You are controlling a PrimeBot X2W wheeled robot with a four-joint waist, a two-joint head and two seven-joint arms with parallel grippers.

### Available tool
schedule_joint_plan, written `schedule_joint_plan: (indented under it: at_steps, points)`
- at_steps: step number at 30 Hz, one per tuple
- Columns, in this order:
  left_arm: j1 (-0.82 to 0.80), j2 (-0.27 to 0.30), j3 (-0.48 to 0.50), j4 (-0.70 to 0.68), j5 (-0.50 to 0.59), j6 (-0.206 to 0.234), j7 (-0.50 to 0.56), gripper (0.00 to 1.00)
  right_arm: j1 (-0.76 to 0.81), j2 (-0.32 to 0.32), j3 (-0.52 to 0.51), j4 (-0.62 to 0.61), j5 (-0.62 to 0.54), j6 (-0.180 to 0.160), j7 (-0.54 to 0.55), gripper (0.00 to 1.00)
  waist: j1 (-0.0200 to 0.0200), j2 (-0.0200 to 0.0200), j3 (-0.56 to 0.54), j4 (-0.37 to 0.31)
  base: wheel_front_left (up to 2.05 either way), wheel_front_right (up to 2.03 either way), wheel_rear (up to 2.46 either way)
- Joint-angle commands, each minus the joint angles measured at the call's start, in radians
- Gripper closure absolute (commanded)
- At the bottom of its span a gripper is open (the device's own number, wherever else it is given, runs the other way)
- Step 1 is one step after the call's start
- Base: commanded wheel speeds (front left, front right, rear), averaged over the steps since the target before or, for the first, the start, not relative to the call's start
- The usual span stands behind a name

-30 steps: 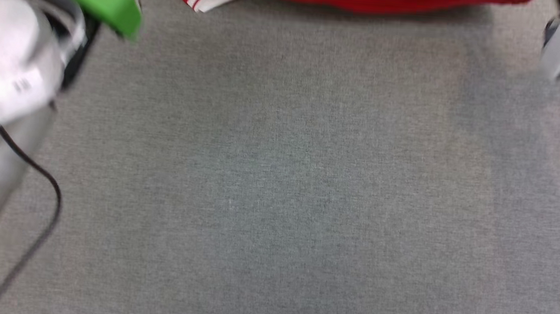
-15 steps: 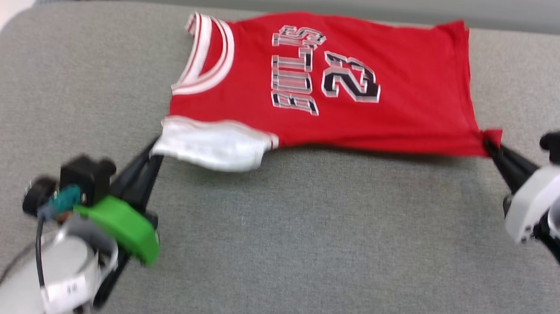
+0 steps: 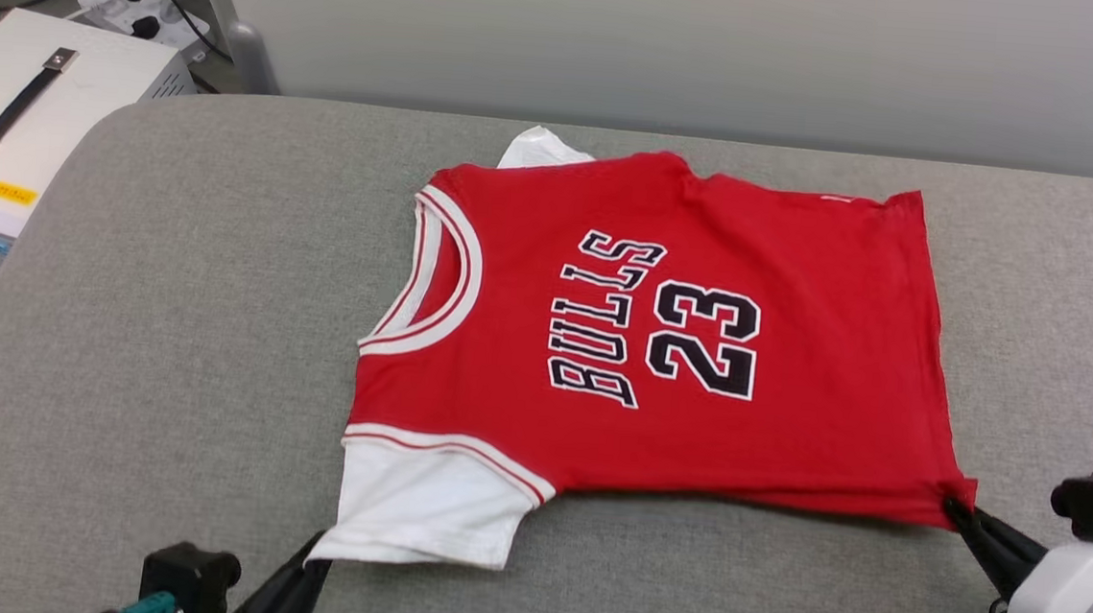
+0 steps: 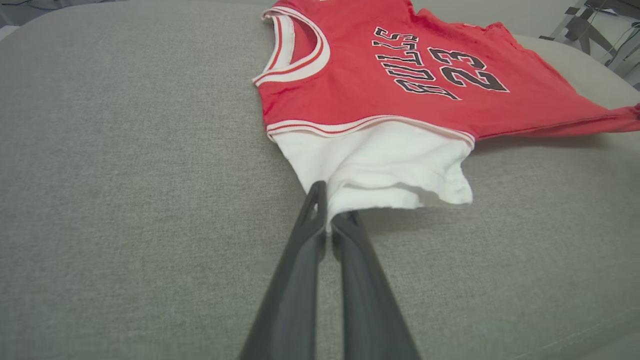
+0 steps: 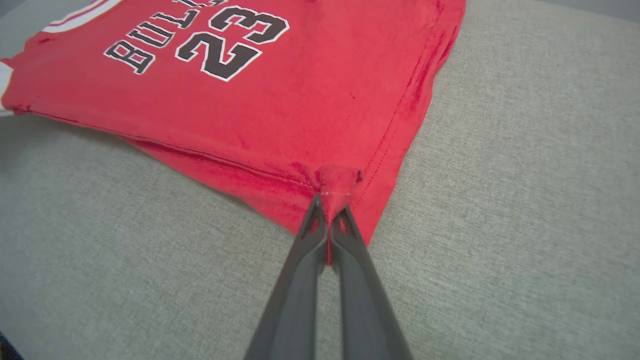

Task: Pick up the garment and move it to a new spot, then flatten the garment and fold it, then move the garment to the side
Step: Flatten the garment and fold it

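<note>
The garment [image 3: 661,324], a red jersey T-shirt with white sleeves and "BULLS 23" in black-and-white print, lies spread on the grey cushioned surface [image 3: 170,319], collar toward my left. My left gripper [image 3: 317,555] is shut on the edge of the near white sleeve [image 4: 380,165], seen pinched in the left wrist view [image 4: 329,210]. At the lower right my right gripper [image 3: 956,508] is shut on the near hem corner, a small red bunch held between its fingers [image 5: 330,200]. The far sleeve [image 3: 534,147] peeks out behind the shoulder.
A white box with a black handle [image 3: 31,107] stands off the surface at the far left, near a power strip with cables [image 3: 140,4]. A pale wall [image 3: 680,47] runs behind the surface. Bare grey cushion stretches left of the garment and along the near edge.
The head camera has tilted up, so the whole picture shifted down. Both grippers still hold the garment, which now lies flatter and more spread, with the near sleeve drawn out.
</note>
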Motion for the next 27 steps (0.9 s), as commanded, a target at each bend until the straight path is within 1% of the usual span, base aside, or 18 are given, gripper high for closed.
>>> schedule_joint_plan:
  at_steps: [1,7,11,15,20,27]
  points:
    - [0.030,0.014,0.000,-0.009,-0.015,0.008,0.009,1.00,0.033,-0.004,-0.018,-0.013,-0.006,-0.001,0.004,1.00,0.0001,0.0000,-0.017,-0.003,0.00,0.00,0.00]
    - [0.120,0.041,-0.001,-0.057,-0.071,0.028,0.034,1.00,0.177,-0.009,-0.114,-0.071,-0.027,-0.001,0.026,1.00,0.0001,0.0000,-0.029,-0.009,0.00,0.00,0.00]
    - [0.152,0.060,0.003,-0.095,-0.091,0.039,0.042,1.00,0.255,-0.008,-0.177,-0.124,-0.050,-0.001,0.064,1.00,0.0001,0.0000,-0.029,-0.012,0.00,0.00,0.00]
    - [0.141,0.070,0.006,-0.107,-0.061,0.048,0.033,1.00,0.299,0.015,-0.255,-0.169,-0.080,-0.001,0.098,1.00,0.0001,0.0000,-0.022,-0.014,0.00,0.00,0.00]
    - [0.054,0.060,0.023,-0.083,-0.010,0.019,0.015,1.00,0.307,0.052,-0.350,-0.216,-0.128,-0.001,0.139,1.00,0.0001,0.0000,-0.002,-0.017,0.00,0.00,0.00]
    - [-0.139,0.042,0.027,-0.007,0.045,-0.059,0.039,1.00,0.261,0.107,-0.442,-0.276,-0.176,-0.001,0.192,1.00,0.0001,0.0000,0.047,-0.042,0.00,0.00,0.00]
